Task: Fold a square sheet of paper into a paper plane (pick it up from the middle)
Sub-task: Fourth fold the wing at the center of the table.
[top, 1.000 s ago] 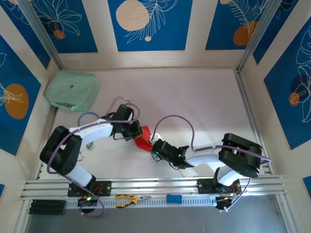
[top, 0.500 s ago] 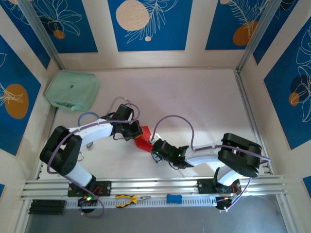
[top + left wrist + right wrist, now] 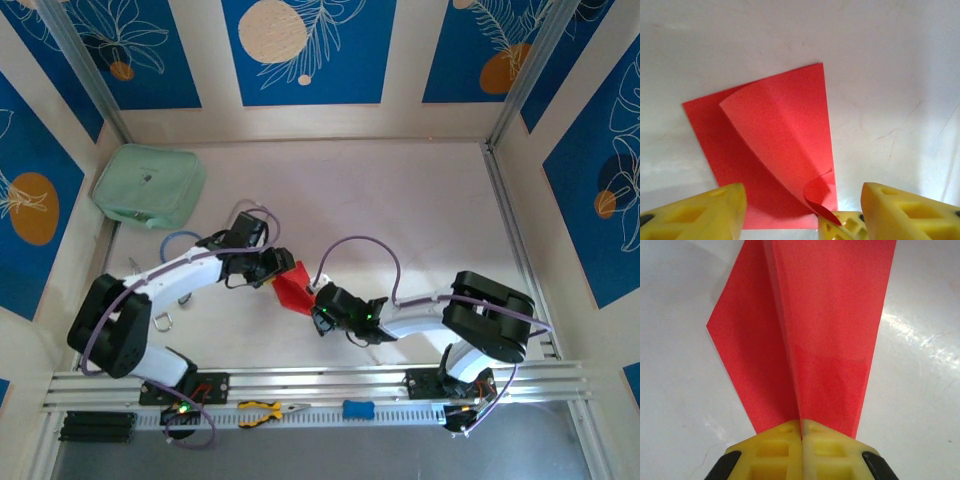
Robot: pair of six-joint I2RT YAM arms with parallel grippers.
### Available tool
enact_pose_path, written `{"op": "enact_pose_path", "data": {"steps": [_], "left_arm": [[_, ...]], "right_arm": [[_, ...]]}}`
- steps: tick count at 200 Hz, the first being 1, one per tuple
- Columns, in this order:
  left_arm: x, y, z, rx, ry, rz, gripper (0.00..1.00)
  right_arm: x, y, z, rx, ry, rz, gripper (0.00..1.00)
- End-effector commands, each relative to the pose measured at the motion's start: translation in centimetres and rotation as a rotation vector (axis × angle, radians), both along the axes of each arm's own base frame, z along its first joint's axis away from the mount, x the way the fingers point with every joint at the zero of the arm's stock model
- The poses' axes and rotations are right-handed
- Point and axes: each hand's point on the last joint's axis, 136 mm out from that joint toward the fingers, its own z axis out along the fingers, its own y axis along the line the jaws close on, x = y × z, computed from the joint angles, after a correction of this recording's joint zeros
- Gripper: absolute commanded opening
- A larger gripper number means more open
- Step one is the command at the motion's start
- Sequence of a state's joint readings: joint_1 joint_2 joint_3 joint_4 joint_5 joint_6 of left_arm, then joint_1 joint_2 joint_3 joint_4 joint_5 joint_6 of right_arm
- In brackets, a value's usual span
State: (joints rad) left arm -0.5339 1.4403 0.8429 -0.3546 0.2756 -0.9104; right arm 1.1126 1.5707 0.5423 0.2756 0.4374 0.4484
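The square sheet of paper (image 3: 293, 286) is bright red and lies folded on the white table between the two arms. In the left wrist view the paper (image 3: 765, 145) has one flap lifted and curling over the flat layer beneath. My left gripper (image 3: 802, 220) is open, its yellow fingers (image 3: 715, 210) standing either side of the paper's near edge, touching nothing. My right gripper (image 3: 801, 432) is shut on the raised centre crease of the paper (image 3: 830, 330), which widens away from it. From above, the left gripper (image 3: 272, 268) and right gripper (image 3: 318, 299) meet at the paper.
A mint-green pouch (image 3: 150, 187) lies at the back left by the wall. Yellow-handled pliers (image 3: 262, 409) and a small blue object (image 3: 358, 408) rest on the metal rail (image 3: 320, 380) along the near edge. Patterned walls close in the table on three sides.
My left gripper has opened and let go of the paper, and its arm has swung a little to the left. The right gripper has closed fully on the paper and stayed in place.
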Motion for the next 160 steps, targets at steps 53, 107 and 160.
{"op": "enact_pose_path", "data": {"steps": [53,107,160], "left_arm": [[0.1,0.6,1.3,0.003,-0.036,0.005,0.55],[-0.2,0.3,0.7,-0.028,-0.021,0.004,0.24],[-0.6,-0.7,-0.2,-0.086,0.0,-0.012,0.05]], "right_arm": [[-0.4,1.3,-0.1,0.179,0.211,-0.042,0.04],[-0.3,1.6,-0.4,0.28,0.353,-0.085,0.04],[-0.1,1.8,-0.8,0.34,0.443,-0.121,0.04]]}}
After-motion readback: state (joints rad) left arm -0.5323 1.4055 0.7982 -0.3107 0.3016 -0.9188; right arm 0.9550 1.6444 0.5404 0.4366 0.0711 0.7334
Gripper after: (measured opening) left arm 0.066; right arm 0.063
